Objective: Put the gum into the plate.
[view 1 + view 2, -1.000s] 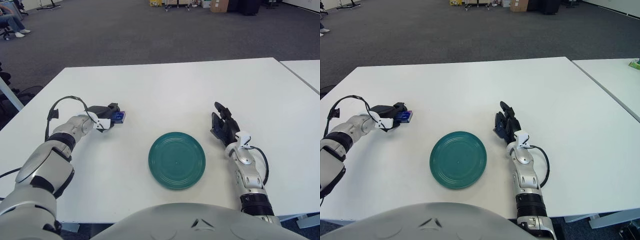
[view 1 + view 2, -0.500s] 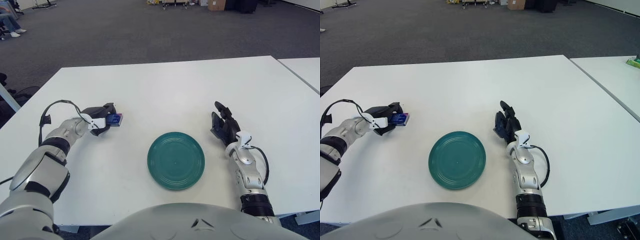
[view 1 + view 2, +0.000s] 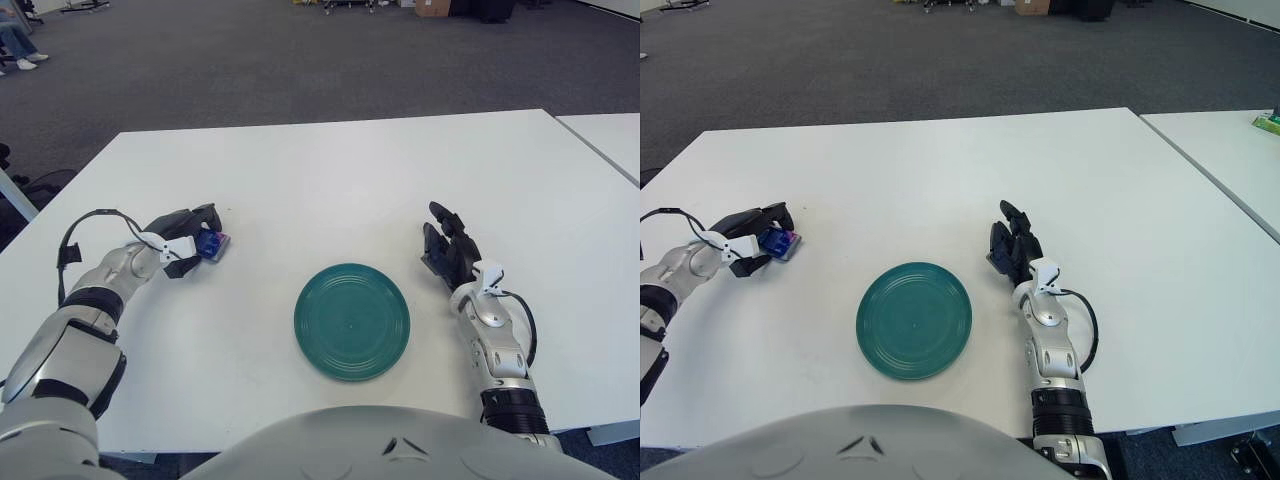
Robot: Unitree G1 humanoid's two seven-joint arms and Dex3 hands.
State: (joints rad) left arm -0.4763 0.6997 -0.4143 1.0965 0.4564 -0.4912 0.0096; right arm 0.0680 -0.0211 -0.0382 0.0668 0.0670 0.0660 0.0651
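1. While the left hand (image 3: 185, 246) pinches the blue gum (image 3: 210, 244), both sit at ten o'clock from the green plate (image 3: 352, 320), well apart from it.
2. Right hand (image 3: 448, 250) shows at two o'clock from the plate, fingers relaxed, holding nothing.
3. Plate lies on the white table (image 3: 340, 180).

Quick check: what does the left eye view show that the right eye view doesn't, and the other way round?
Only the left eye: a seated person's legs at the far left, and more of the left arm. Only the right eye: a green item on the neighbouring table at the right edge. Both: the left hand curled around the blue gum, left of the green plate on the white table, and the right hand beside the plate's right.
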